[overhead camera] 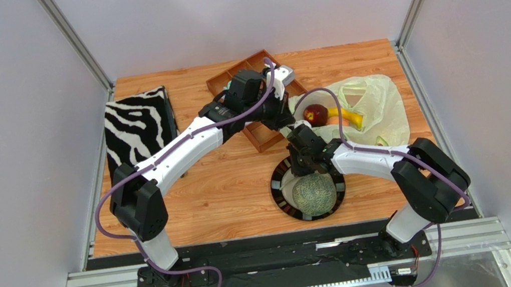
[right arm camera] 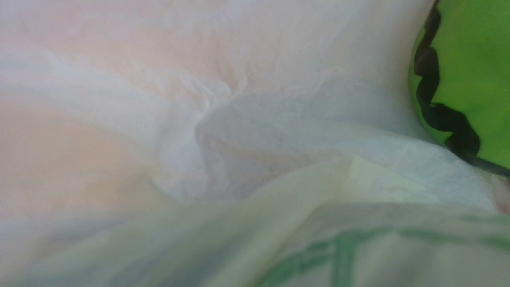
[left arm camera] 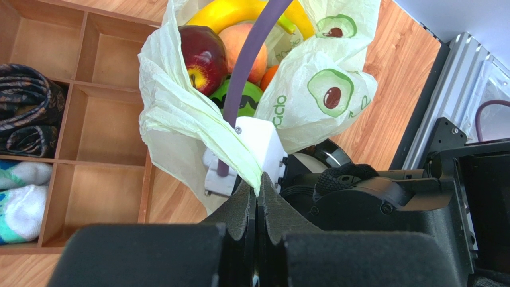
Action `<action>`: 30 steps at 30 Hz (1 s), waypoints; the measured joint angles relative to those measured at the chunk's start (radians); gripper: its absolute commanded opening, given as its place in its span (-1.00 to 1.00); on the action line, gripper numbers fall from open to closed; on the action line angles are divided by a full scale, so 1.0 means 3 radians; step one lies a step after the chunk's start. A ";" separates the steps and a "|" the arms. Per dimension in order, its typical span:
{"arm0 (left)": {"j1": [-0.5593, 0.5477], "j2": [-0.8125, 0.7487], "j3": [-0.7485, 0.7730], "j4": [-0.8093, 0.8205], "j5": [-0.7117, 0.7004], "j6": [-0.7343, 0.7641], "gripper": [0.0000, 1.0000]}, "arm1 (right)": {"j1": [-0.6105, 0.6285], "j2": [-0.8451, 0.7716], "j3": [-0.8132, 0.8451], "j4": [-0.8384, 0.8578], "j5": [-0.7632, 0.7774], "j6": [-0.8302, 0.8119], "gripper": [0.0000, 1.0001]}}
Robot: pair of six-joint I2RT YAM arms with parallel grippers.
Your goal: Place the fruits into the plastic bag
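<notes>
Clamping the plastic bag [left arm camera: 173, 113], left end effector [left arm camera: 257, 188] sits clenched; right end effector [overhead camera: 298, 134] unclear.

Top view: fixed high above and behind the arm bases, facing down and toward the far wall; far enough to take in the whole table [overhead camera: 227, 186] and both arms.
Left wrist view: close, looking along the left gripper [left arm camera: 257, 186] into the open mouth of the bag [left arm camera: 179, 113]; wooden tray [left arm camera: 114, 119] at left.
Right wrist view: pressed right against bag film, blurred; a striped green ball [right arm camera: 473, 66] at the upper right edge.
Shared: bag in all three; apple [overhead camera: 315, 114] in top and left wrist views; ball in both wrist views.
</notes>
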 measured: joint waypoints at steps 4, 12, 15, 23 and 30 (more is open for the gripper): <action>0.0000 0.0000 0.0000 0.0003 0.0004 -0.0001 -1.00 | 0.0001 -0.0072 -0.0047 -0.0041 0.0050 0.0090 -1.00; 0.0000 0.0000 0.0001 0.0024 0.0022 0.0000 -1.00 | 0.0000 -0.0553 -0.0081 -0.0262 0.0135 0.0172 -1.00; 0.0000 -0.0001 0.0020 0.0045 0.0050 -0.0004 -1.00 | -0.0004 -0.0739 -0.0064 -0.0369 0.0174 0.0191 -1.00; 0.0001 -0.0001 0.0031 0.0069 0.0033 -0.0004 -1.00 | 0.0004 -0.1297 0.0011 -0.0409 0.0261 0.0172 -1.00; 0.0000 -0.0001 0.0031 0.0071 0.0032 -0.0004 -1.00 | 0.0004 -0.1907 0.0011 -0.0498 0.0345 0.0161 -1.00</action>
